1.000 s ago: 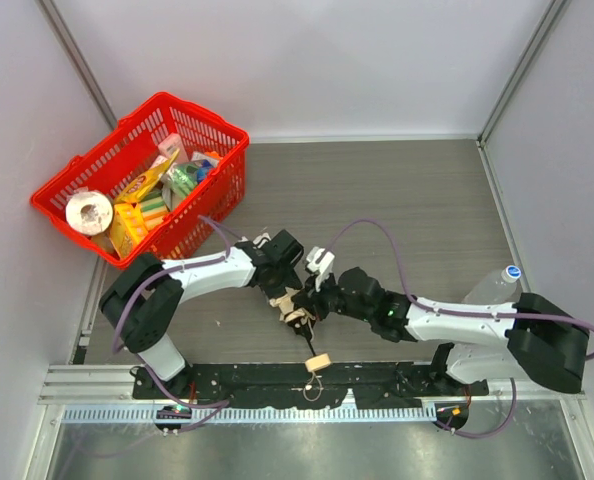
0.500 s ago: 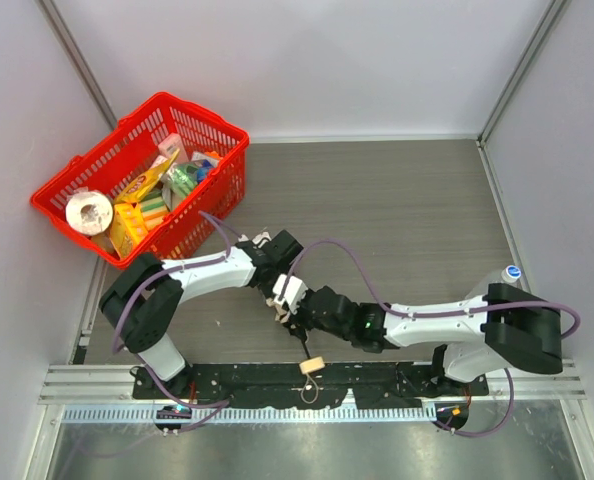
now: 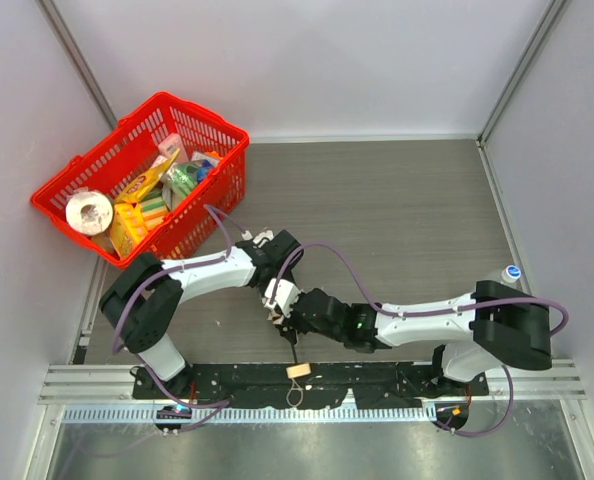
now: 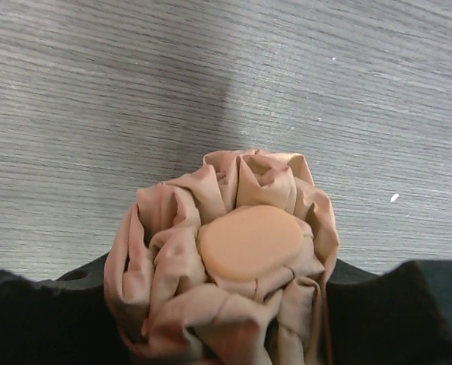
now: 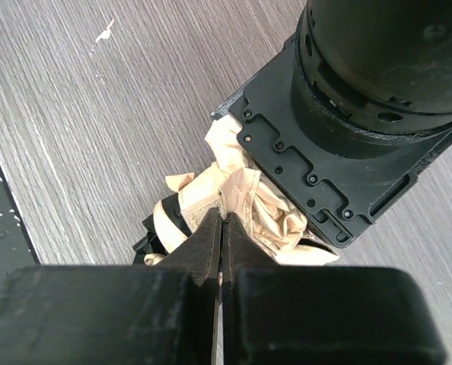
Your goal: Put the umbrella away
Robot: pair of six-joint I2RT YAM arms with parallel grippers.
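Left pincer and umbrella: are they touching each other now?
Touching. In the left wrist view, the bunched fabric of the umbrella fills the left pincer and presses against both black fingers, no gap.

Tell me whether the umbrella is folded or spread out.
Folded. The umbrella fabric is bunched in tight pleats around its round cap, and in the top view only its thin shaft and handle stick out.

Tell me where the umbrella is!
Look at the middle of the grey table's near edge. There the left gripper clasps the umbrella, a scrunched bundle of cloth. Unlike the colourful things in the red basket, it is plain tan, with a thin black stick and small handle.
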